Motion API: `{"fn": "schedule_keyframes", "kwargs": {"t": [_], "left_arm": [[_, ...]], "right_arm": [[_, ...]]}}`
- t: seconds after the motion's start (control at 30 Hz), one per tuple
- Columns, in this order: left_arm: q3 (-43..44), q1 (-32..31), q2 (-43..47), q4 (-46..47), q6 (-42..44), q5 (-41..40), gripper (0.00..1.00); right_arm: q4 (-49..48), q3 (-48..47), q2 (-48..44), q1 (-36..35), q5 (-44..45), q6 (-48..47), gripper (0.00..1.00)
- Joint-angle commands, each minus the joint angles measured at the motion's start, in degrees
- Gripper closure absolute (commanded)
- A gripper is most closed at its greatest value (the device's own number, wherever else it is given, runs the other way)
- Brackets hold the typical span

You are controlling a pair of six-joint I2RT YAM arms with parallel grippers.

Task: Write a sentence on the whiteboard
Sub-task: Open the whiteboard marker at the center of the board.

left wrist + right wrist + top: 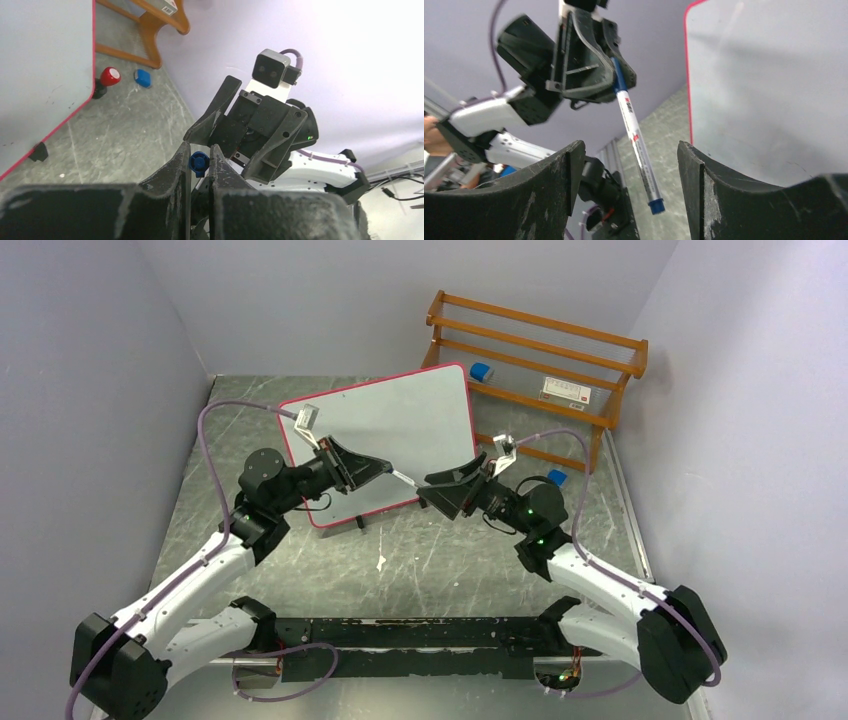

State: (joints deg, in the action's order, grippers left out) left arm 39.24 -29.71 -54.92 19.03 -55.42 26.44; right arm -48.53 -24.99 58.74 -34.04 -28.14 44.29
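Right gripper: fingers spread, gripping nothing | marker: long axis runs from the left gripper into that gap, between the right's fingers and touching neither | left gripper: clamped on the marker's far end | arms: both reach inward, tip to tip | whiteboard: just beyond, no writing visible.

High rear camera looks down over the tabletop; wrist cameras face each other closely, sharing the marker.
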Motion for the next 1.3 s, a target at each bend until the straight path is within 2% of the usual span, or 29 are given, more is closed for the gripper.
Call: {"fn": "schedule_keyframes", "kwargs": {"t": [0.0,0.17,0.3,0.7,1.0,1.27], "left_arm": [[-3.04,0.32,1.04,11.51,-8.05,-1.38,0.95],[-5.66,0.27,1.03,17.92,-12.15,-1.03,0.95],[-6.38,0.3,1.53,19.41,-13.32,-1.38,0.95],[-7.76,-0.16,0.7,23.24,-15.42,-1.58,0.95],[-7.71,-0.52,0.86,22.64,-14.92,-2.39,0.95],[-8.31,-0.95,1.46,22.43,-15.11,-4.8,0.95]], "right_arm": [[-14.88,0.91,2.46,0.3,-0.95,8.64,0.3],[-19.9,-0.31,5.93,0.32,-2.82,11.56,0.36],[-16.7,-1.61,6.21,0.39,-2.94,10.33,0.39],[-19.14,-2.91,7.57,0.37,-4.68,11.96,0.56],[-19.26,-4.0,8.36,0.3,-5.42,11.88,0.65],[-17.67,-4.4,8.24,0.21,-5.24,11.11,0.66]]}}
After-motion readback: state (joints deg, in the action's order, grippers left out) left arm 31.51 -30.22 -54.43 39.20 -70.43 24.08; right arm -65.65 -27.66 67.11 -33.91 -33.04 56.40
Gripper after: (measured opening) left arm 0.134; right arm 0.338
